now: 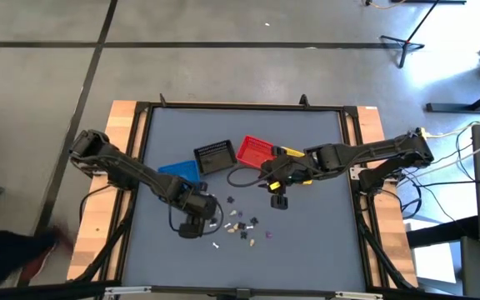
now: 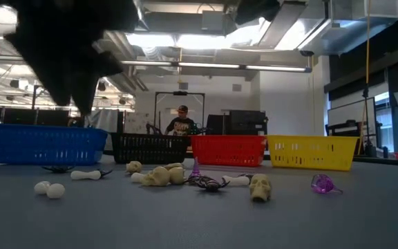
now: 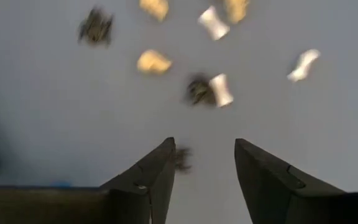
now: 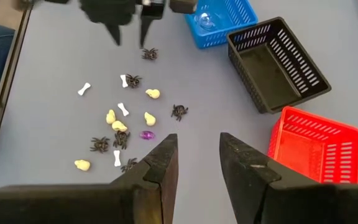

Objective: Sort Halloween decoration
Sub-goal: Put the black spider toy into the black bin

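The Halloween trinkets (image 1: 240, 223) lie scattered on the grey table: black spiders (image 4: 179, 112), white bones (image 4: 84, 89), yellowish skulls (image 4: 153, 94) and two purple pieces (image 4: 146, 134). The low view shows them in a row (image 2: 159, 176). My left gripper (image 3: 204, 146) is open and points down above the table at the near-left side of the pile. A small dark trinket (image 3: 180, 158) lies beside one of its fingers. My right gripper (image 4: 196, 149) is open and hovers over the pile's far-right side (image 1: 279, 200), holding nothing.
Four small baskets stand in a row beyond the pile: blue (image 1: 180, 169), black (image 1: 215, 156), red (image 1: 254, 150) and yellow (image 2: 311, 152), the yellow one partly under my right arm. A clear piece (image 4: 207, 22) lies in the blue basket. A person (image 2: 180, 121) shows far behind the table.
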You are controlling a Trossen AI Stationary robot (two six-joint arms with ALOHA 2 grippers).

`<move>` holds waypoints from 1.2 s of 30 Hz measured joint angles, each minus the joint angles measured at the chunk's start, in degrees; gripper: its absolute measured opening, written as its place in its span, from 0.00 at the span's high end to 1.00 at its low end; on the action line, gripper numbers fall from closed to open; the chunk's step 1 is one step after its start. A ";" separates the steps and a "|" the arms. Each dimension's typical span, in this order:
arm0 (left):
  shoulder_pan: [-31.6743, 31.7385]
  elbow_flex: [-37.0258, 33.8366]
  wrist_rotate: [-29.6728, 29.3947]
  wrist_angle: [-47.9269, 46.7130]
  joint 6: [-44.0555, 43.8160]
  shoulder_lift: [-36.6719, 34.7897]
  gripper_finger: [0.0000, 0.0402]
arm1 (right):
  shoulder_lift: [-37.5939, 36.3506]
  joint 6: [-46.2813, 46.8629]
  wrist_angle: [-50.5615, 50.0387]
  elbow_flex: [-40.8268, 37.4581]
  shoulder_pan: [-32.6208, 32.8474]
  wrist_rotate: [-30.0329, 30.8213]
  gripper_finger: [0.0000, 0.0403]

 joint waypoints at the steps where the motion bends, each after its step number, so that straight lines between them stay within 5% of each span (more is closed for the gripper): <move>1: 0.04 -1.04 -0.07 0.44 -0.26 0.00 0.60 | 0.00 0.00 -0.01 0.00 0.00 0.00 0.71; 10: 0.02 -9.29 -0.16 5.13 -0.52 0.07 0.60 | -0.02 -0.02 0.00 0.00 0.00 0.04 0.71; 36: 0.02 -11.62 -3.85 10.30 -0.17 0.04 0.60 | -0.07 -0.02 -0.02 0.00 0.00 0.13 0.71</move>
